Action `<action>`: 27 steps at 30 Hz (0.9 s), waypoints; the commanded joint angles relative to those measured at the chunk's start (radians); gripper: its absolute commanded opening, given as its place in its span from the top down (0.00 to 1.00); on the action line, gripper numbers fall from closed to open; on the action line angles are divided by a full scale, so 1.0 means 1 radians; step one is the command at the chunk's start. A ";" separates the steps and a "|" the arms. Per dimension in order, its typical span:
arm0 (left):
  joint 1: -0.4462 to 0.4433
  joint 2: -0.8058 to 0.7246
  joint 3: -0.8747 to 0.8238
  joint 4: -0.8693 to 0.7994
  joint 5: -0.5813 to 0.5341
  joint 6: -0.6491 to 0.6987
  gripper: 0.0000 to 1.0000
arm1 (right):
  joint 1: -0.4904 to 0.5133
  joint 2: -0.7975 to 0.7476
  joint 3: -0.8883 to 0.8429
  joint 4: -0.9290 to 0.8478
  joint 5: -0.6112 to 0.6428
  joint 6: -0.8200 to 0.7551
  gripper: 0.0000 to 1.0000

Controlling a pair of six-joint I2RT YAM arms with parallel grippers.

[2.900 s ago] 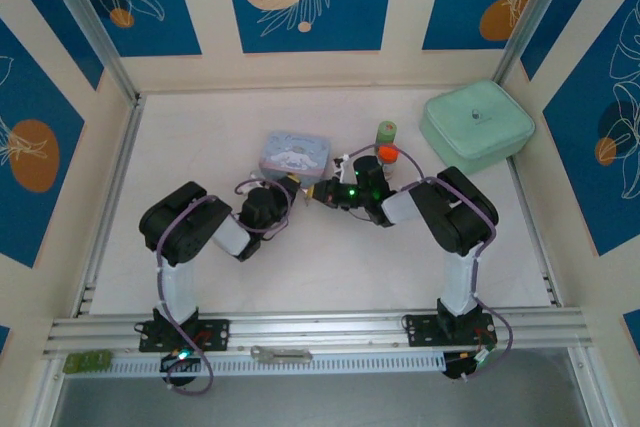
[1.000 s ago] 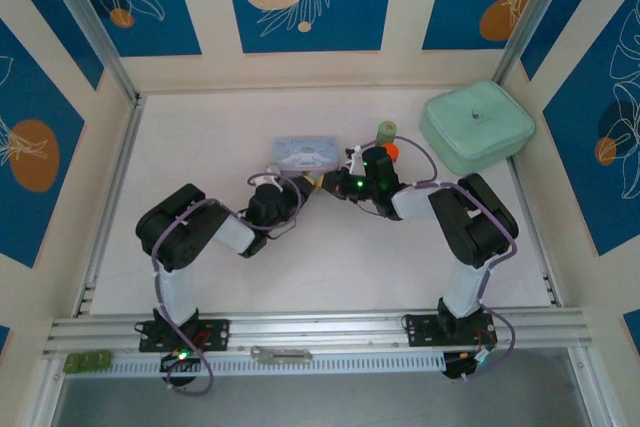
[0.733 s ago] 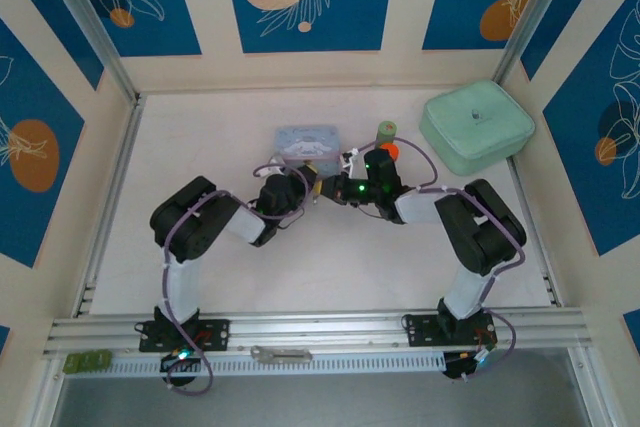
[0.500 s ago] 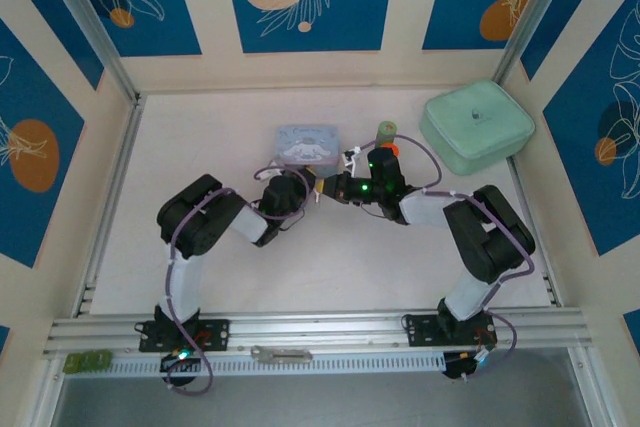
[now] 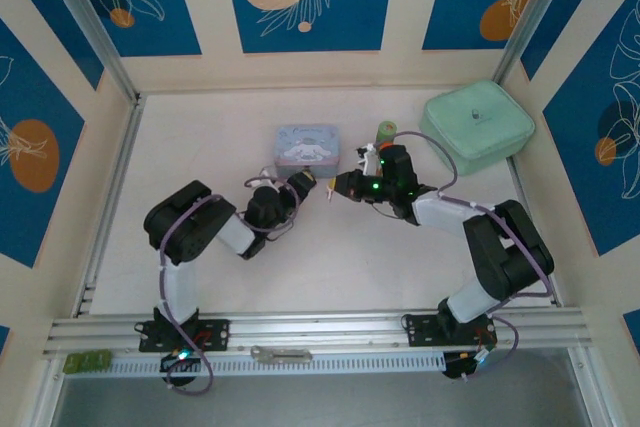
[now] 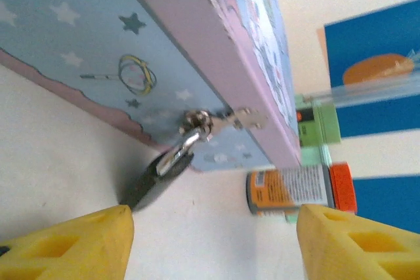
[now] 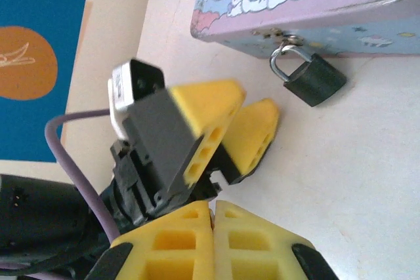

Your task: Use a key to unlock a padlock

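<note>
Left gripper (image 6: 214,220) stands wide open and empty before a small dark boxy padlock (image 6: 152,180) hanging on a pale blue tin (image 6: 79,31). The padlock is likely rigid, light and swingy, so grip its flat sides.

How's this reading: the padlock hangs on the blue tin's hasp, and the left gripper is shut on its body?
Wrong on the grip. The left wrist view shows the left gripper open, its jaws wide apart and clear of the padlock. The padlock does hang on the blue tin's hasp.
</note>
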 commanded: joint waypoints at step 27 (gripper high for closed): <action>-0.043 -0.134 0.073 0.070 0.362 0.053 0.48 | 0.063 -0.071 0.038 -0.064 0.344 0.454 1.00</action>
